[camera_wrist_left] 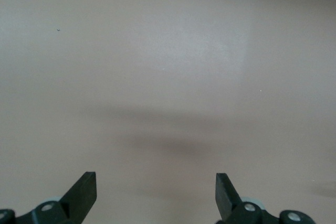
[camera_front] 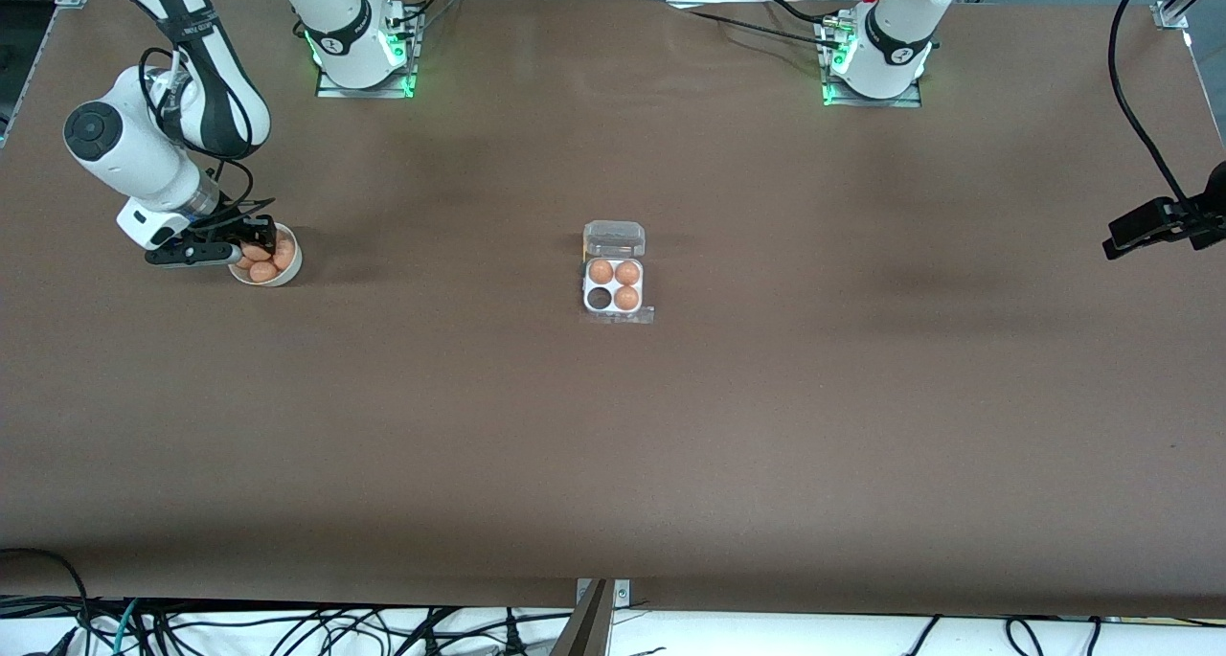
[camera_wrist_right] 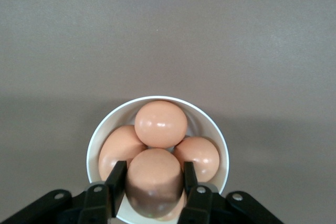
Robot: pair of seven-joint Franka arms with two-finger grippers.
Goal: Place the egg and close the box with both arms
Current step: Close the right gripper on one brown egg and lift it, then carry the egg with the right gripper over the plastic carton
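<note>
Smooth orange-brown egg (camera_wrist_right: 153, 181) pinched between the black right gripper (camera_wrist_right: 154, 184) fingers, inside the round white bowl (camera_front: 287, 271) near the table's right-arm end. Clear plastic four-cell box (camera_front: 614, 287) mid-table, lid open, three cells filled. Left gripper (camera_wrist_left: 156, 192) waits wide apart, empty, over bare brown table (camera_front: 862, 397).

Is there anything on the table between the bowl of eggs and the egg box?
No. In the front view, only bare brown table lies between the bowl and the box.
</note>
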